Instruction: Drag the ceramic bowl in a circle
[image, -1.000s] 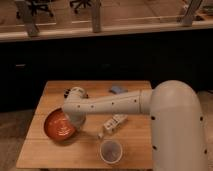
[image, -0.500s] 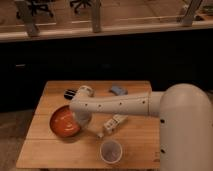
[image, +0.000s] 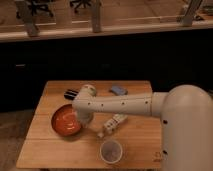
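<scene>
While the arm reached in from the right edge of the surface (image: 50, 150), the gripper (image: 81, 118) sat low at the right side of the orange bowl (image: 63, 122). Its fingers were nearly closed. I could not tell if they pinched the rim or only pushed on the inside, because the wrist hid them. The bowl lay flat near the left edge of the surface, about halfway between the back edge and the front edge.

To make the circle well, the gripper should ride low and press gently, so the bowl would slide and not tip up. A slow, round path looked best. The circle had to be small, I think, since the left edge was near and the bowl could slip off there. On the other side, a white packet (image: 113, 125) lay just beside the bowl, and a pale cup (image: 111, 150) stood near the front edge. A wide swing could knock either one. A dark thing (image: 69, 93) and a blue thing (image: 119, 90) lay by the back edge, apart from the bowl.
</scene>
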